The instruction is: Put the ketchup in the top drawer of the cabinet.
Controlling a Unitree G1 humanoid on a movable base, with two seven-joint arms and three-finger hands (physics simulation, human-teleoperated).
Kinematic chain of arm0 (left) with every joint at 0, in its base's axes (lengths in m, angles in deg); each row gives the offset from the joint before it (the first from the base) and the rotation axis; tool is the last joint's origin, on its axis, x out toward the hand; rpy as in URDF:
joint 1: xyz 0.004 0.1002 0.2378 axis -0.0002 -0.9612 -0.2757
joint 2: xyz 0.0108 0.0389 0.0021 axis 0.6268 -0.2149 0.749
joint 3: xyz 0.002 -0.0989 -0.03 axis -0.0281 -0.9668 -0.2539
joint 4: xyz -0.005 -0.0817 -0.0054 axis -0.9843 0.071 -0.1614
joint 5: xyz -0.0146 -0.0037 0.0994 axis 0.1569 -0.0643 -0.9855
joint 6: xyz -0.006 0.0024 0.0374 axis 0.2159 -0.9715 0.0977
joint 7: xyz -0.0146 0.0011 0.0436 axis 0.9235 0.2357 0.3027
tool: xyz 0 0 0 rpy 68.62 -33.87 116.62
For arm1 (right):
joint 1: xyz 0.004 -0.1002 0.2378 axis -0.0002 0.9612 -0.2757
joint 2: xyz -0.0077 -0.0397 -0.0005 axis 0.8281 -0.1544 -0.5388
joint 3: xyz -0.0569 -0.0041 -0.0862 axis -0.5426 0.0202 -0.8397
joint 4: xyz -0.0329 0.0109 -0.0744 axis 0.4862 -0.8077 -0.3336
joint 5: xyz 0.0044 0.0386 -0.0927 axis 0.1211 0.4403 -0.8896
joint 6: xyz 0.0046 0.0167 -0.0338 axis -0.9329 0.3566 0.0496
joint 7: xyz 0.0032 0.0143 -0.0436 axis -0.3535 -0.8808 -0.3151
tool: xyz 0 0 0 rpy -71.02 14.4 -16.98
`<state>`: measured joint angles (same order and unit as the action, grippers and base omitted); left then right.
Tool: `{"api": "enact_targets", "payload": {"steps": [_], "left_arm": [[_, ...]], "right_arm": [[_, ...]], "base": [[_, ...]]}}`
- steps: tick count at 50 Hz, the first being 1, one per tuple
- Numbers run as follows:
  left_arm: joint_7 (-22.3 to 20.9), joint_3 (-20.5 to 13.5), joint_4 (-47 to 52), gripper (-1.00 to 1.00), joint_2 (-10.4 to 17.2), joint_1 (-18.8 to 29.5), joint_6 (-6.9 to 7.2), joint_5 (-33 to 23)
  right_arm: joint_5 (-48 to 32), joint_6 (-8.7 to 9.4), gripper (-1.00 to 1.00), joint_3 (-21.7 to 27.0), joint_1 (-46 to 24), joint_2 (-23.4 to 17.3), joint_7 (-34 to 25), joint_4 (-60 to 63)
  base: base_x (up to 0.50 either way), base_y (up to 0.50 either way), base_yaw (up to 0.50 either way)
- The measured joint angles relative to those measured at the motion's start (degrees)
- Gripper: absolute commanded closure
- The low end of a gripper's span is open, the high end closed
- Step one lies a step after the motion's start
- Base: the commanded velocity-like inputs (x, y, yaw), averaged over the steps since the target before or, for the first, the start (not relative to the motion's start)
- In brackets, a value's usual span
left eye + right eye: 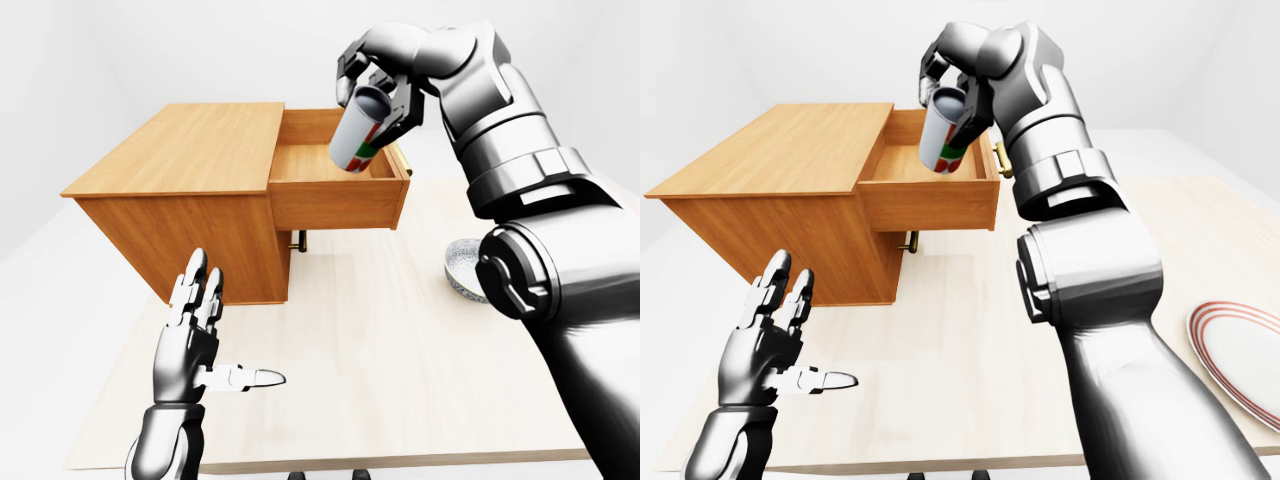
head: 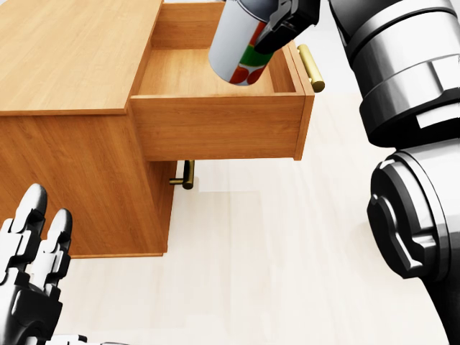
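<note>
One ketchup bottle (image 1: 358,135), one cabinet (image 1: 190,195), one top drawer (image 1: 335,185) pulled out, two brass handles: one on the drawer's face (image 2: 311,67), one on the lower drawer (image 2: 185,175) just under it. Also one bowl (image 1: 462,270) at right of left-eye view and one red-rimmed plate (image 1: 1240,355) at far right of right-eye view, both on the table (image 1: 380,370).

Right hand (image 1: 385,85) has its fingers wrapped round the bottle's upper part, gripping it. Bottle hangs in the air over the open drawer, near the drawer's handle end, not touching wood. Long axis is tilted off vertical: flat end w/ red/green label points down-left into the drawer, top end sits up-right inside the hand.

Left hand (image 1: 195,340) low at left, fingers spread & straight, thumb out sideways, holding nothing, well apart from cabinet.
</note>
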<state>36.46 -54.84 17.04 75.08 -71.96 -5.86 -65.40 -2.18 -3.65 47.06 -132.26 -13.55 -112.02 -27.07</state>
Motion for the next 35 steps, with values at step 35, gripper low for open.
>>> {"api": "enact_targets", "payload": {"steps": [35], "left_arm": [[-0.04,-0.06,0.52,-1.00,0.00,-0.25,0.37,0.10]], "right_arm": [[-4.57,0.00,1.00,0.58,0.57,0.37,11.26,-0.23]], "base": [[0.00,0.00,0.00]]}}
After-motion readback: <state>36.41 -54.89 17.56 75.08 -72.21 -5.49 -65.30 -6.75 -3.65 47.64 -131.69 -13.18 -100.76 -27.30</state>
